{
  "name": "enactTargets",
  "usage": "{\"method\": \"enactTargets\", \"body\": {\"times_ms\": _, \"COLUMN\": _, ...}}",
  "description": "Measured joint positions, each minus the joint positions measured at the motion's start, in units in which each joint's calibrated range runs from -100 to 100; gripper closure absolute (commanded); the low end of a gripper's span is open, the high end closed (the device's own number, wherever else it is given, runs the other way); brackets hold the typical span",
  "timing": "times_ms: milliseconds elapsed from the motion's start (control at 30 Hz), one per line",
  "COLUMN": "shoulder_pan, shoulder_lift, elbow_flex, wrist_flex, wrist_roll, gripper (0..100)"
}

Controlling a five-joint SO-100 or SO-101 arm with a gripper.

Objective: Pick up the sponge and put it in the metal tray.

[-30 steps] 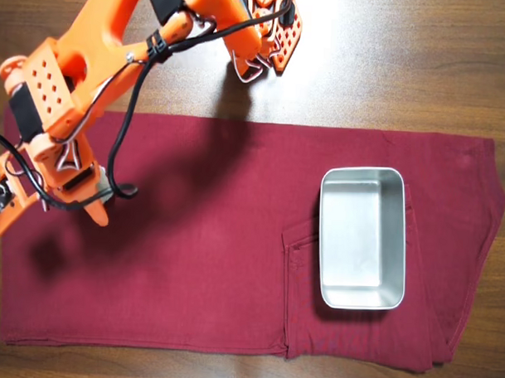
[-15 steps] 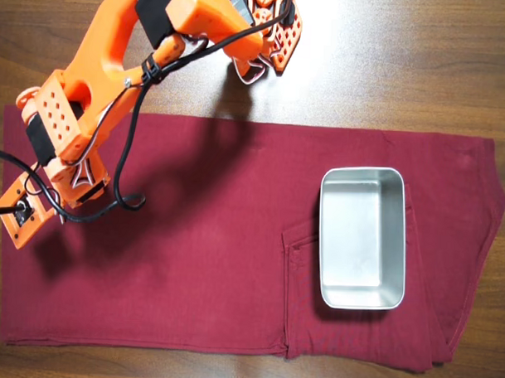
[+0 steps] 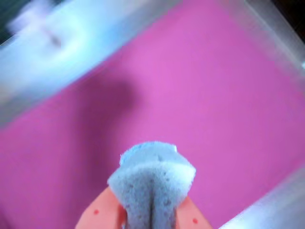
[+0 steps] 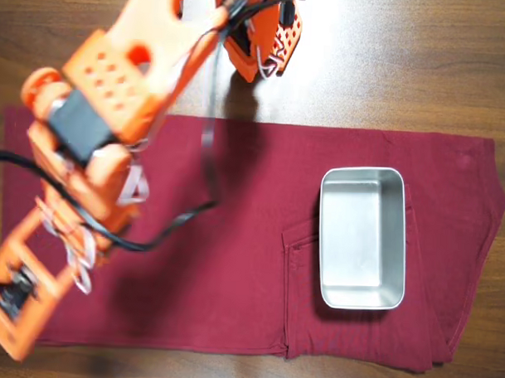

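Gripping the small grey-beige porous sponge block [image 3: 152, 183], the orange two-finger gripper [image 3: 148, 215] pinches it narrow above the maroon cloth [image 4: 234, 238], well apart from the shiny rectangular metal tray [image 4: 364, 178]. Risk: a shallow pinch may release during transfer. Overhead, the arm hides sponge and fingertips; the wrist view is blurred.

Bare maroon cloth [image 4: 234, 238] between the arm [image 4: 88, 142] and the metal tray [image 4: 365, 180], nothing standing there.
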Motion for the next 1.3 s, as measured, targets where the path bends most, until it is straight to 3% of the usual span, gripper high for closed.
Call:
{"method": "enactTargets", "body": {"times_ms": 100, "shoulder_pan": -18.7, "shoulder_lift": -9.1, "elbow_flex": 9.8, "wrist_flex": 0.7, "wrist_roll": -1.7, "gripper": 100}}
{"method": "enactTargets", "body": {"times_ms": 200, "shoulder_pan": -37.3, "shoulder_lift": -17.0, "elbow_flex": 23.8, "wrist_flex": -9.3, "wrist_roll": -3.9, "gripper": 100}}
{"method": "enactTargets", "body": {"times_ms": 300, "shoulder_pan": -56.9, "shoulder_lift": -17.8, "elbow_flex": 26.3, "wrist_flex": -10.2, "wrist_roll": -8.3, "gripper": 100}}
{"method": "enactTargets", "body": {"times_ms": 400, "shoulder_pan": -70.6, "shoulder_lift": -16.4, "elbow_flex": 26.3, "wrist_flex": -10.2, "wrist_roll": -11.0, "gripper": 100}}
{"method": "enactTargets", "body": {"times_ms": 500, "shoulder_pan": -78.1, "shoulder_lift": -13.5, "elbow_flex": 26.3, "wrist_flex": -9.7, "wrist_roll": -11.6, "gripper": 100}}
{"method": "enactTargets", "body": {"times_ms": 567, "shoulder_pan": -79.6, "shoulder_lift": -11.4, "elbow_flex": 26.3, "wrist_flex": -9.7, "wrist_roll": -11.6, "gripper": 97}}
{"method": "enactTargets", "body": {"times_ms": 667, "shoulder_pan": -81.2, "shoulder_lift": -9.5, "elbow_flex": 26.3, "wrist_flex": -9.7, "wrist_roll": -11.7, "gripper": 80}}
{"method": "enactTargets", "body": {"times_ms": 933, "shoulder_pan": -79.1, "shoulder_lift": -9.5, "elbow_flex": 26.3, "wrist_flex": -11.4, "wrist_roll": -11.8, "gripper": 68}}
{"method": "enactTargets", "body": {"times_ms": 1000, "shoulder_pan": -79.1, "shoulder_lift": -9.5, "elbow_flex": 26.3, "wrist_flex": -11.4, "wrist_roll": -11.7, "gripper": 74}}
{"method": "enactTargets", "body": {"times_ms": 1033, "shoulder_pan": -79.0, "shoulder_lift": -9.5, "elbow_flex": 26.3, "wrist_flex": -11.4, "wrist_roll": -11.5, "gripper": 92}}
{"method": "enactTargets", "body": {"times_ms": 1067, "shoulder_pan": -78.5, "shoulder_lift": -9.5, "elbow_flex": 26.3, "wrist_flex": -11.7, "wrist_roll": -11.3, "gripper": 100}}
{"method": "enactTargets", "body": {"times_ms": 1233, "shoulder_pan": -66.6, "shoulder_lift": -16.1, "elbow_flex": 30.1, "wrist_flex": -16.4, "wrist_roll": -10.2, "gripper": 100}}
{"method": "enactTargets", "body": {"times_ms": 1300, "shoulder_pan": -57.4, "shoulder_lift": -26.1, "elbow_flex": 44.2, "wrist_flex": -34.0, "wrist_roll": -6.0, "gripper": 100}}
